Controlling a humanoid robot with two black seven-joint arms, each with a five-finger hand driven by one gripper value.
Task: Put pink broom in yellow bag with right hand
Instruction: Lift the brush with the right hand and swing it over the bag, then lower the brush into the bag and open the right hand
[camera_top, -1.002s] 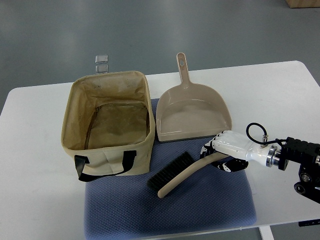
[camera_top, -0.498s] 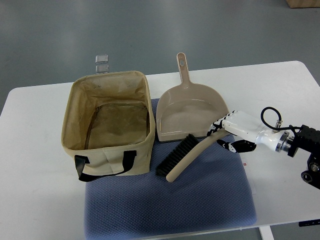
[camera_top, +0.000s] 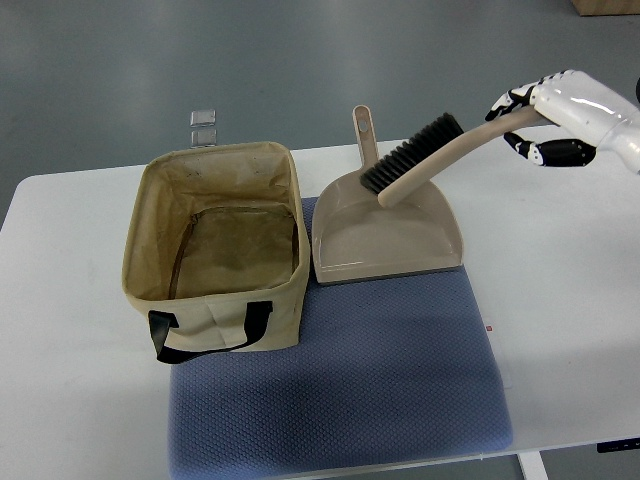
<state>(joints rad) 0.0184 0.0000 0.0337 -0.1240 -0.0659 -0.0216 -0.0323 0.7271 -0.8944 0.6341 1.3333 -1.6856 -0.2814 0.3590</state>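
1. The white rectangular table (camera_top: 90, 400) carries a blue-grey textured mat (camera_top: 350, 400); nothing on it blocks a leftward sweep.
2. The open tan canvas bag with black handles (camera_top: 215, 245) stands upright on the mat's left part, its mouth wide and empty, so the carry should end above its middle, not its near rim.
3. The beige plastic dustpan (camera_top: 385, 225) lies just right of the bag; the load should pass above it without dipping.
4. The beige-handled broom with black bristles (camera_top: 430, 158) hangs tilted in the air over the dustpan, bristles lowest, toward the bag. Bristle end should go in first.
5. The right hand (camera_top: 545, 115), white with black joints, is clamped round the handle's far end; loosen it only inside the bag.
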